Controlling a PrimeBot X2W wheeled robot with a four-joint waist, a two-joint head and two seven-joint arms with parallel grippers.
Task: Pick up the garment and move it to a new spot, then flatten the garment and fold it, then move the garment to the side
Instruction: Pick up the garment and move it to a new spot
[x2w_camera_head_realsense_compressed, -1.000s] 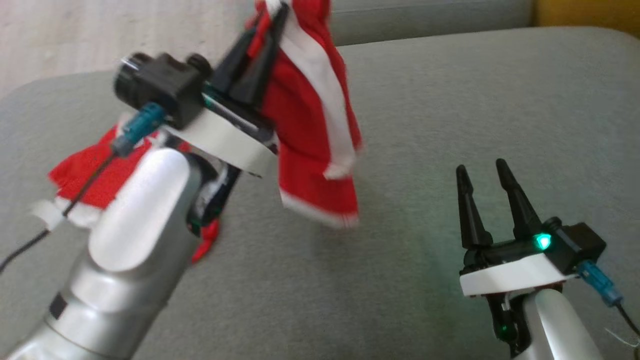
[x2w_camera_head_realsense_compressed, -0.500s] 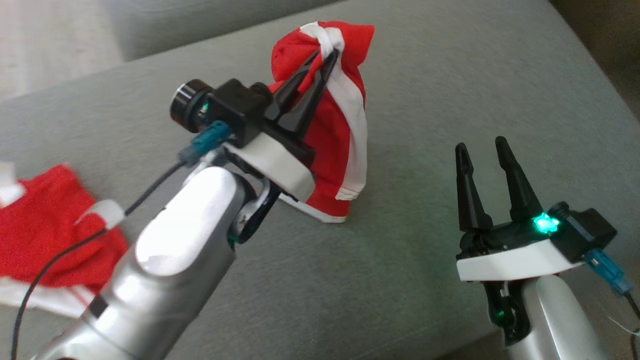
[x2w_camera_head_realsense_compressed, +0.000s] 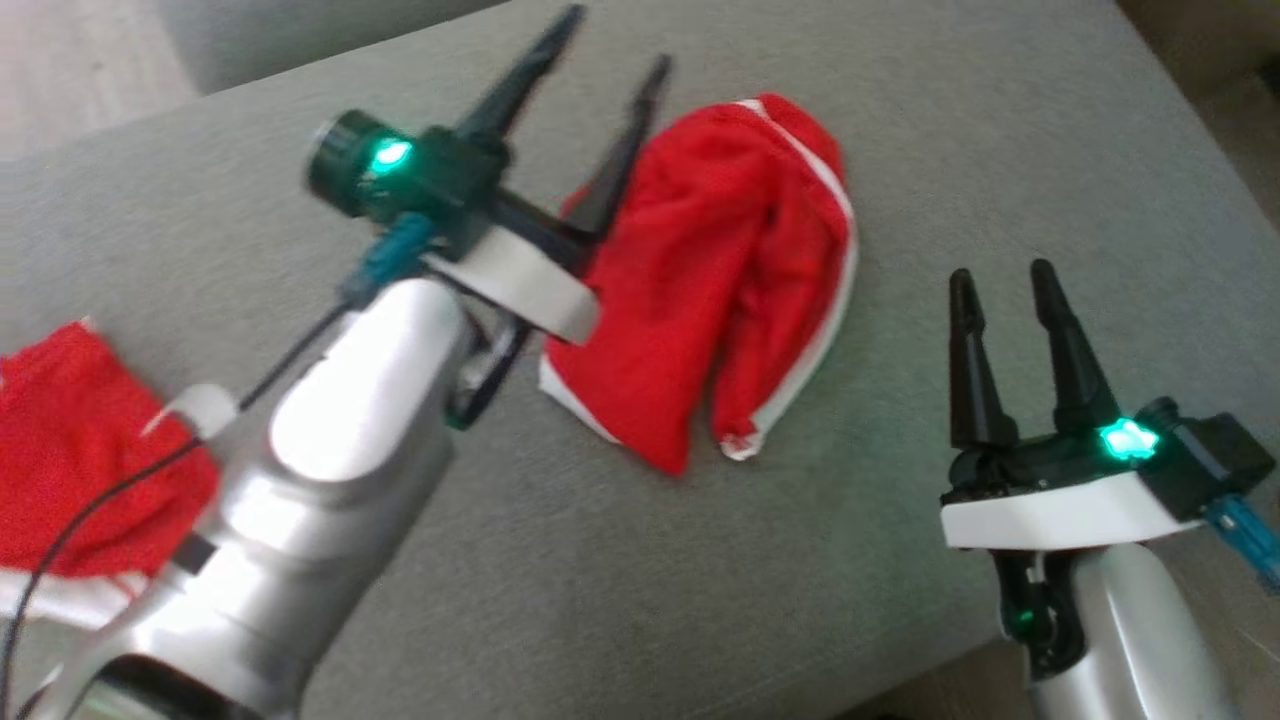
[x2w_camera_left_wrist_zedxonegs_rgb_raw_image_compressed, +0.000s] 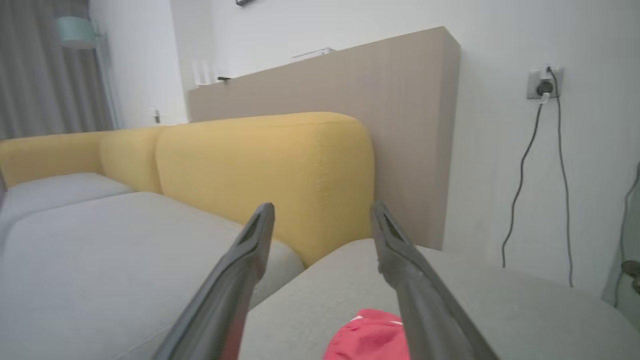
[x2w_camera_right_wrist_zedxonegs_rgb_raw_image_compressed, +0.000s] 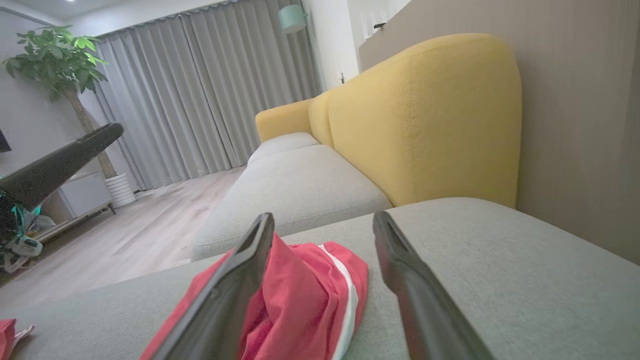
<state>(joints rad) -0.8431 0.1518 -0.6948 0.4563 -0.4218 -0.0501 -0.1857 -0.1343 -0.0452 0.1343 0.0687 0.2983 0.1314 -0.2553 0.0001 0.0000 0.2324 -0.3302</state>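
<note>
The garment (x2w_camera_head_realsense_compressed: 715, 280), red mesh shorts with white trim, lies bunched on the grey cushion (x2w_camera_head_realsense_compressed: 1000, 150) in the middle of the head view. It also peeks in low in the left wrist view (x2w_camera_left_wrist_zedxonegs_rgb_raw_image_compressed: 367, 340) and sits ahead in the right wrist view (x2w_camera_right_wrist_zedxonegs_rgb_raw_image_compressed: 310, 300). My left gripper (x2w_camera_head_realsense_compressed: 610, 45) hovers open just left of and above the garment, nothing between its fingers. My right gripper (x2w_camera_head_realsense_compressed: 1000, 275) stands open to the right of the garment, apart from it.
A second red garment with white trim (x2w_camera_head_realsense_compressed: 70, 460) lies at the left edge of the cushion, partly behind my left arm. A yellow sofa back (x2w_camera_right_wrist_zedxonegs_rgb_raw_image_compressed: 425, 115) rises beyond the cushion, with a wooden panel (x2w_camera_left_wrist_zedxonegs_rgb_raw_image_compressed: 350, 85) behind it. The cushion's front edge runs near my right wrist.
My left gripper has opened and let the garment go; the garment has dropped from hanging to lying on the cushion. The head camera has shifted. The right gripper stays open.
</note>
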